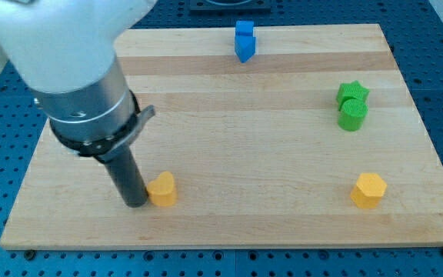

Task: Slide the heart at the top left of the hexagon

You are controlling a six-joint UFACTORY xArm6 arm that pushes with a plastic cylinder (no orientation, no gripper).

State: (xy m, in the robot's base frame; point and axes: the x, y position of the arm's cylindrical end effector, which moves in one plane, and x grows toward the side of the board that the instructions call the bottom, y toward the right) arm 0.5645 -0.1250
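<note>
A yellow heart block (162, 189) lies near the board's bottom left. A yellow hexagon block (368, 190) lies near the bottom right, far from the heart. My tip (135, 202) stands on the board right at the heart's left side, touching it or nearly so. The rod rises from there to the large arm body at the view's top left, which hides part of the board's left end.
A blue block (244, 41) of two joined pieces sits at the board's top edge. A green star (352, 93) and a green round block (352, 115) touch each other at the right. The wooden board (229, 138) lies on a blue perforated table.
</note>
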